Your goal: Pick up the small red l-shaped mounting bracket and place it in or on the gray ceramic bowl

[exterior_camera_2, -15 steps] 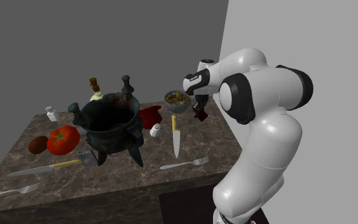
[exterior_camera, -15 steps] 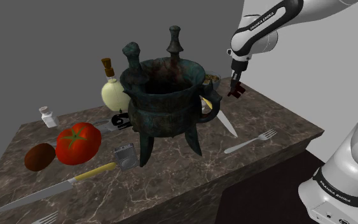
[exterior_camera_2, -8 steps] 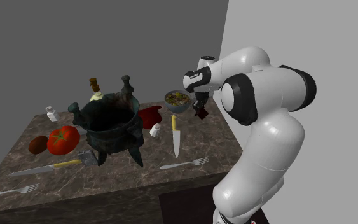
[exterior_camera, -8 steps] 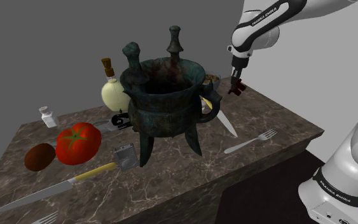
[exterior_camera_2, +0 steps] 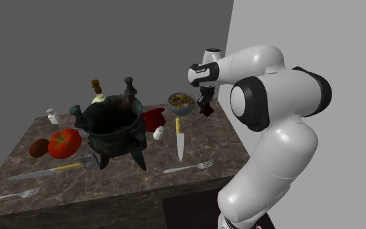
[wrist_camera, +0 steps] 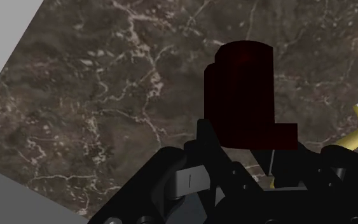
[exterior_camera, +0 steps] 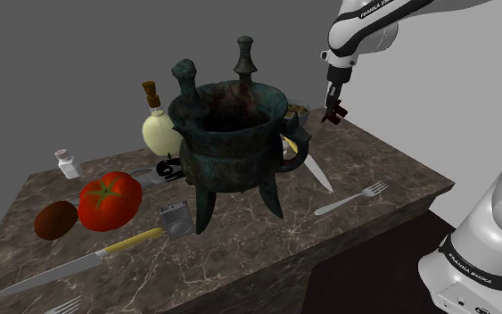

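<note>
One dark red L-shaped bracket (wrist_camera: 244,95) is sitting clasped between the black fingers of the gripper (exterior_camera_2: 205,104), which is hanging clear above the marble countertop (exterior_camera_2: 210,143) near its far right corner in the second exterior view. We are judging this to be the carry, with the release not yet made. The grey bowl (exterior_camera_2: 183,110), holding some mixed filling, is standing just left of the gripper and lower in that view. In the shoulder view it is peeking out behind the bronze tripod vessel (exterior_camera: 231,147), again left of the gripper. The bracket's long limb is pointing out beyond the fingertips, its short foot jutting sideways. We are expecting the coming move to call for a short leftward shift over the bowl.
</note>
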You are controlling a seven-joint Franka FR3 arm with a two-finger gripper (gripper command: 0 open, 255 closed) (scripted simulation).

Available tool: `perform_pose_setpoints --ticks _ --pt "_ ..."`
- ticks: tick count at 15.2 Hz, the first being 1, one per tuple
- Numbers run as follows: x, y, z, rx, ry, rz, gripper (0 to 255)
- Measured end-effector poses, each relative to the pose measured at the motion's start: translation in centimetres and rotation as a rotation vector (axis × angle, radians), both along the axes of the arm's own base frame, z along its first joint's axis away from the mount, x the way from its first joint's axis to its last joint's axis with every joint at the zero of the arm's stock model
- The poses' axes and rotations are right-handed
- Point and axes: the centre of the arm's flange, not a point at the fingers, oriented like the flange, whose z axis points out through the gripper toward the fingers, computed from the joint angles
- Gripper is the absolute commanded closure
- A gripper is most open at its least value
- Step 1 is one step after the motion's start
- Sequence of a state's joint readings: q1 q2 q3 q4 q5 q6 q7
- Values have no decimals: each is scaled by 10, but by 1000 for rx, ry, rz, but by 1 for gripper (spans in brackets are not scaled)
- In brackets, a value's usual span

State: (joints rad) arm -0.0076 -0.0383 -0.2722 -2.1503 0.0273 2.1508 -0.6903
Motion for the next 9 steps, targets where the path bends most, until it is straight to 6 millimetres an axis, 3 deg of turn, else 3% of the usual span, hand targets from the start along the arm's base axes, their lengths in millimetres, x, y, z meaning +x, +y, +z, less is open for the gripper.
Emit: perform_pose_setpoints --ticks 9 --pt "0 0 48 0 0 0 255"
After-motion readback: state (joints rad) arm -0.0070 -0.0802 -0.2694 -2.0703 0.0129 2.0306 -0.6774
